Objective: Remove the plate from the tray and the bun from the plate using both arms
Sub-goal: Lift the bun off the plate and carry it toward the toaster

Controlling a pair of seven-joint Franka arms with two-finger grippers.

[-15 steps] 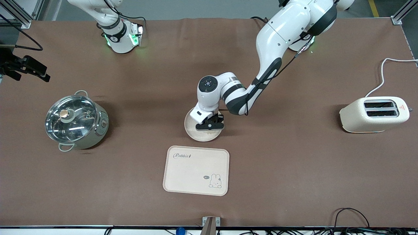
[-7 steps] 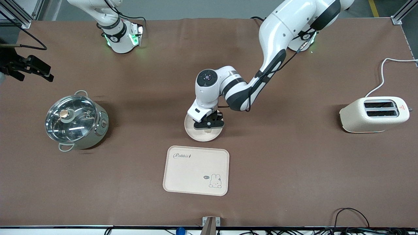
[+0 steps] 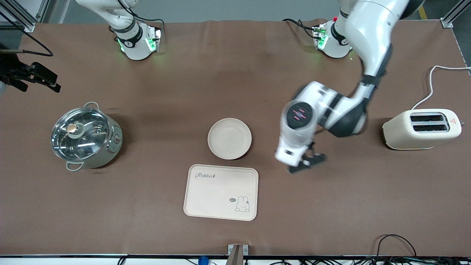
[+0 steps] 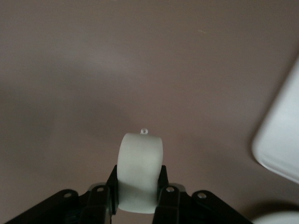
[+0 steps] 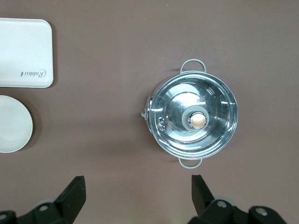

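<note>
plate [image 3: 229,138]: bare | pot [image 3: 85,136]: lidded | left pincer [image 4: 140,196] clamps bun [image 4: 139,175] (over table) | right pincer [image 5: 140,196] spread

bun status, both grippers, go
Left gripper shut on bun, over bare table beside plate. Right gripper open above pot. Nothing in the way.

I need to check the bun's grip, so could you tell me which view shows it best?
The left wrist view: the bun is in plain sight, pinched in the left gripper. The front view hides it under the arm; the right wrist view lacks it.
</note>
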